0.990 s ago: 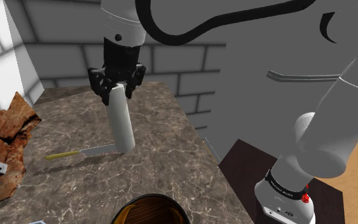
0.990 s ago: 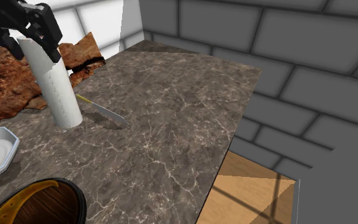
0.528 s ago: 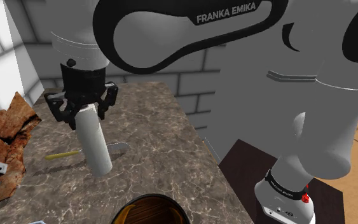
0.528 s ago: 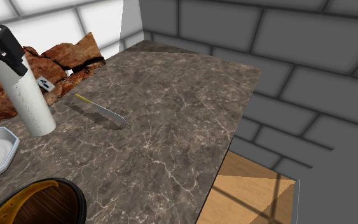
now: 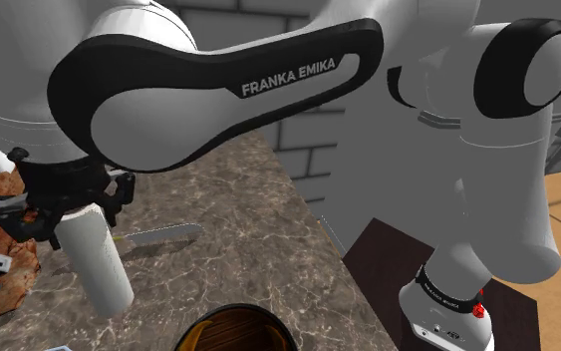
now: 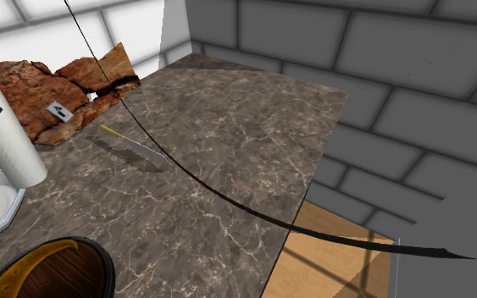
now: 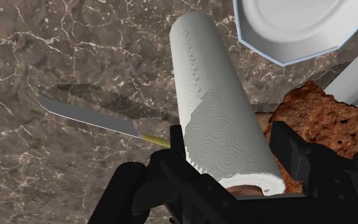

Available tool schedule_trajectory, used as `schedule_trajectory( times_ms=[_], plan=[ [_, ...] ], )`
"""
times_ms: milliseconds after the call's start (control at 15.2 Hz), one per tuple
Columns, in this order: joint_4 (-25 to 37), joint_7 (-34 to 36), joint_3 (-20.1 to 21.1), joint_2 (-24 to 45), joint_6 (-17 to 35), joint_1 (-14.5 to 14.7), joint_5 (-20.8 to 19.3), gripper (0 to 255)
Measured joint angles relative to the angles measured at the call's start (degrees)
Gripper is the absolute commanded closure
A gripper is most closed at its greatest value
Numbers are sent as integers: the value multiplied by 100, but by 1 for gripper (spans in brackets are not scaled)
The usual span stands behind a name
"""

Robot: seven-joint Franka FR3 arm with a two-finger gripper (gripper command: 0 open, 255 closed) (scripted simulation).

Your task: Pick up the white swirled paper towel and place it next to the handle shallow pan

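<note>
One white paper towel roll, faint swirl embossing, brownish core showing, black fingers clamped on its upper end

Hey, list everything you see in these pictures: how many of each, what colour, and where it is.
paper towel roll: one, white, tilted, beside the plate
knife: one, silver blade and yellow handle, flat on the counter
plate: one, white, on the counter by the roll's lower end
pan: one, dark brown with a golden rim, second exterior view's bottom left
rough brown mass: one, rust-brown, at the counter's end
tag: one, white, on that mass
counter: one, grey-brown marbled
wall: grey blocks, behind the counter
stand: one, dark brown, shoulder view's lower right
arm: one, white and black
gripper: one, black, shut on the roll's top
</note>
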Motion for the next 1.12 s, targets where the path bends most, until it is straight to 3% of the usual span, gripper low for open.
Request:
schedule_trajectory(
  times_ms=[1122],
  plan=[
    [-871, 402, -163, 314, 1095, 12, -346, 255]
  ],
)
